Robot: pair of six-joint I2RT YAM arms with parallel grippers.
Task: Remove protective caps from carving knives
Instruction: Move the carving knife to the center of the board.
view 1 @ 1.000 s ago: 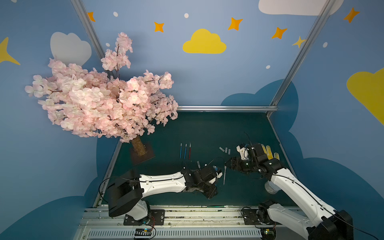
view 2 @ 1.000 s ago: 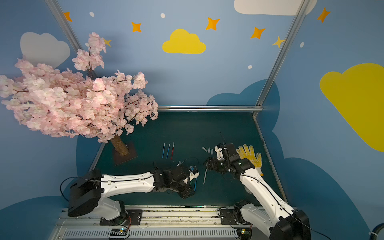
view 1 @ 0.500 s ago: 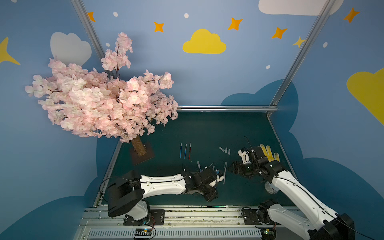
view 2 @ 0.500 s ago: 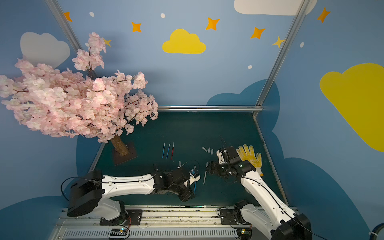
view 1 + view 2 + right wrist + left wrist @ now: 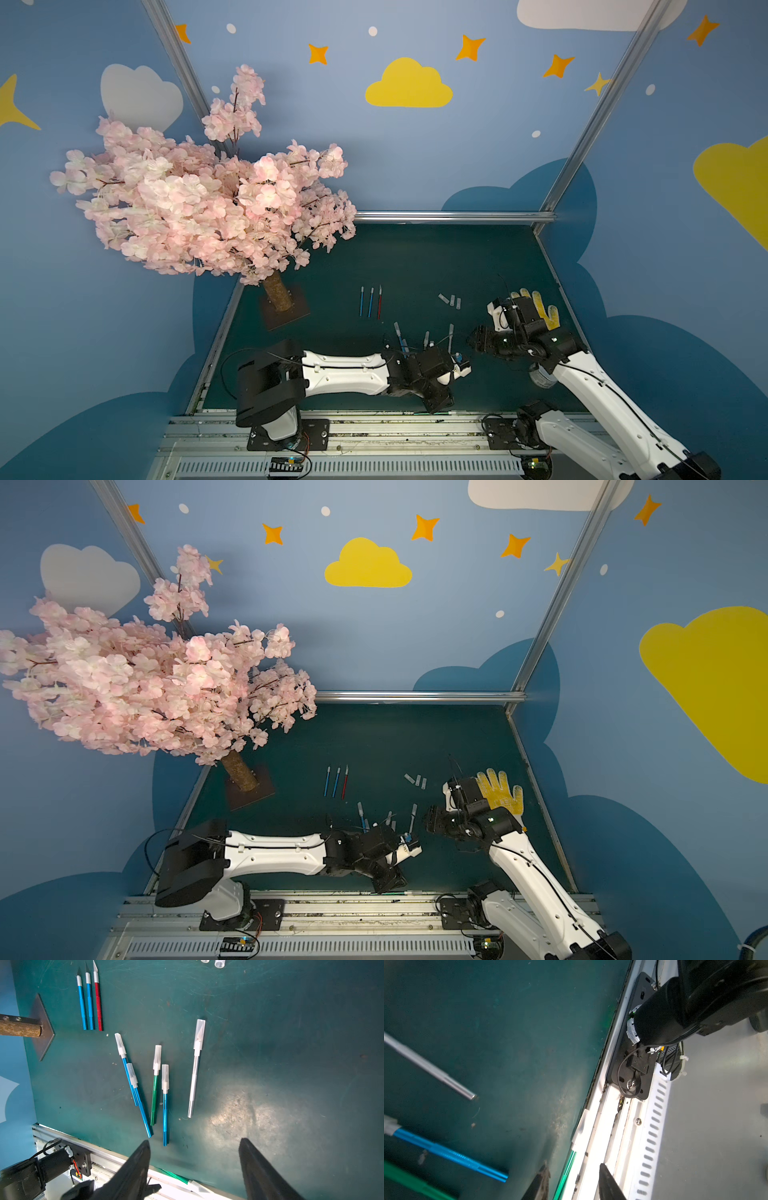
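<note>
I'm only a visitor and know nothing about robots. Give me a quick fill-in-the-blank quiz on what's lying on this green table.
1. The three uncapped knives lie in a row: two blue, one ___.
2. ___ loose caps lie near the glove.
3. That glove is ___.
4. The right gripper is ___, holding nothing.

Missing words: red; three; yellow; open.

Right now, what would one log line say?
left gripper: open, over green knife at edge of table | right gripper: open, empty | uncapped knives: three | loose caps: three
</note>
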